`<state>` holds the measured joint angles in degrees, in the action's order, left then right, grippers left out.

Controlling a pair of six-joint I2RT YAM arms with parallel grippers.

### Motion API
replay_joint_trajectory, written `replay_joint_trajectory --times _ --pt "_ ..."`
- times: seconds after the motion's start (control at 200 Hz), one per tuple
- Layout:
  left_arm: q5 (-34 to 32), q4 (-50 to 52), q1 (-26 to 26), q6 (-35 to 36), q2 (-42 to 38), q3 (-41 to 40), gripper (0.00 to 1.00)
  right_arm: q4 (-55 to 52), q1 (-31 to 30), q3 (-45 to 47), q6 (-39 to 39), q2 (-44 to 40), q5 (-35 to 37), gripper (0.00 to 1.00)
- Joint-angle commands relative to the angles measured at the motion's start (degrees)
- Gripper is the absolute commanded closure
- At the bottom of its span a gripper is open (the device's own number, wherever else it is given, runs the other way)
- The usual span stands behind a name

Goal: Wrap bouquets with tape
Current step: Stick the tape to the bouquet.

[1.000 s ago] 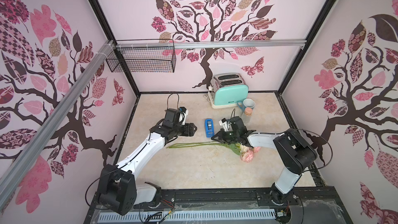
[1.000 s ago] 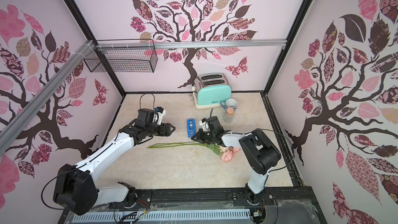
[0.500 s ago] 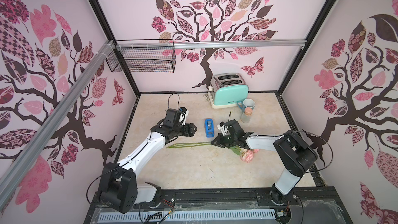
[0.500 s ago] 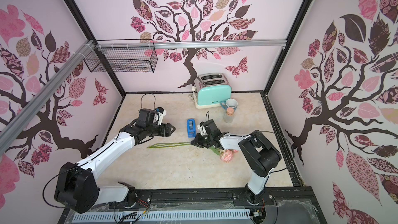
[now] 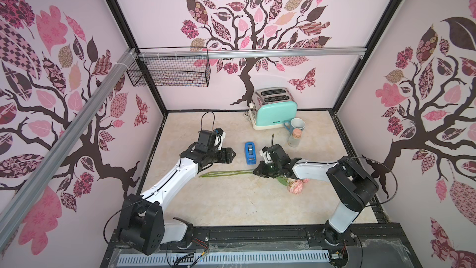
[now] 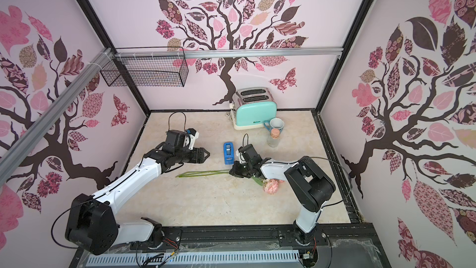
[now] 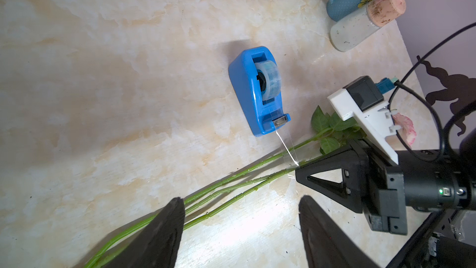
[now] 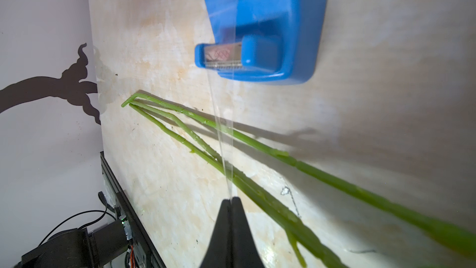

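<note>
Tape [image 8: 223, 130], a clear strip, is pinched between the fully closed tips of the right gripper [image 8: 231, 199]. We see it run taut from those tips to the toothed cutter of its blue dispenser [image 8: 270, 21], which stands just ahead of them on the marbled table [image 5: 231, 202].

Directly below the tips and the strip lies the bouquet [image 5: 226, 174]. Its three thin green stems lie flat on the table and cross under the strip, cut ends pointing away from the gripper. Whether strip and stems touch, we cannot tell. Behind the gripper, under the right wrist, the stems carry green leaves and end in pink and cream blooms [image 5: 296, 186].

Across the dispenser from the right gripper hangs the left gripper [image 7: 240, 202], jaws wide apart and holding nothing. One of its black fingers [image 7: 164, 233] is above the stems.

Farther off, beyond the dispenser, stand a corked glass bottle [image 5: 293, 140], a blue mug [image 5: 289, 126] printed with a yellow flower, and a mint toaster [image 5: 275, 112]. Dark lettering on the toaster's side is too small for us to read.
</note>
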<state>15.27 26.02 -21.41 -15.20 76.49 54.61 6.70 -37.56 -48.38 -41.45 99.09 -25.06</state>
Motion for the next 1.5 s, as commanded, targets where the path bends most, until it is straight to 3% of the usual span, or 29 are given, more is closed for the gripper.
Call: replay_joint_trajectory --times 0.0,0.49,0.78,0.93,1.095,1.286,1.496 --pt "0.0 -0.1 0.0 -0.2 0.6 -1.1 0.26 -5.6 -1.5 -1.3 1.4 1.0 0.6 1.00" --pt "0.1 -0.1 0.0 -0.4 0.8 -0.9 0.26 -9.9 -4.7 -3.6 6.0 1.3 9.6 1.00" --pt "0.2 0.0 0.0 -0.4 0.9 -0.9 0.26 -14.0 -6.4 -5.3 10.4 0.4 17.7 0.84" --pt "0.2 0.1 0.0 -0.3 1.2 -0.8 0.26 -14.6 -6.8 -5.6 11.9 -0.7 17.8 0.75" --pt "-0.8 1.0 -0.3 1.2 1.9 -0.3 0.28 -15.1 -6.9 -5.6 13.8 -3.7 17.0 0.72" --pt "-4.3 6.2 -2.6 11.0 5.7 2.1 0.28 -15.3 -7.0 -4.5 17.4 -11.2 14.2 0.68" --pt "-8.7 11.8 -8.8 32.7 11.9 4.7 0.28 -15.7 -6.9 -0.2 20.1 -23.0 19.5 0.66"
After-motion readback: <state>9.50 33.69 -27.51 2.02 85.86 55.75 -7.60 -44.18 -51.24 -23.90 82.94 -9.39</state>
